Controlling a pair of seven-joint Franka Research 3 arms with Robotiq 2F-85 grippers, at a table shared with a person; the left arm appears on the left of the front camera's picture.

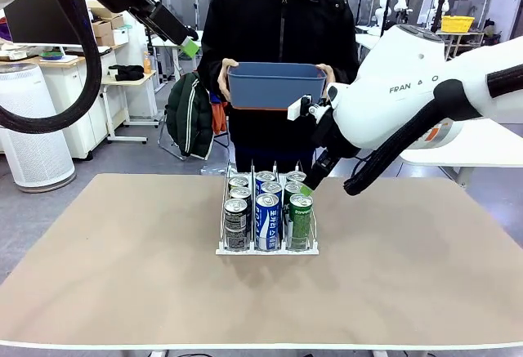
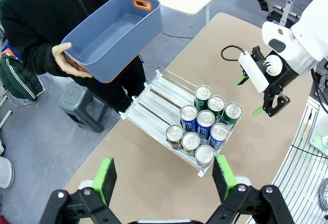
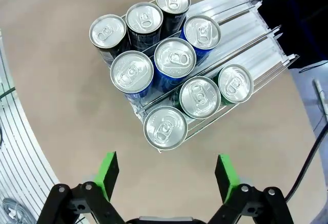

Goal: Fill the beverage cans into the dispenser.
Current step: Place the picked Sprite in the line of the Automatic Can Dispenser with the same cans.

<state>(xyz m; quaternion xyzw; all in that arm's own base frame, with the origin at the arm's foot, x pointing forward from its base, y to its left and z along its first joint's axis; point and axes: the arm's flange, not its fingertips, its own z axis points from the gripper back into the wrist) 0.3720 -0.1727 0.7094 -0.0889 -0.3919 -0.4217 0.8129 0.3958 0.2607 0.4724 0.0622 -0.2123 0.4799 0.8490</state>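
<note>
Nine slim aluminium beverage cans are seen standing in the small white wire-railed dispenser at mid-table, three to each lane.

Both the left gripper and the right gripper are held with jaws spread and empty; the blue plastic tub in the person's hands appears empty, so withdrawal is best made straight upward, clear of the silver tops.

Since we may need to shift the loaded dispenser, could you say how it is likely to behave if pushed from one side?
The dispenser holds nine upright cans, so it probably feels heavy for its size. Its flat white base sits on the matte table, so it would likely slide rather than tip. The thin wire rails look light; a hard shove might rattle the tall cans.
</note>
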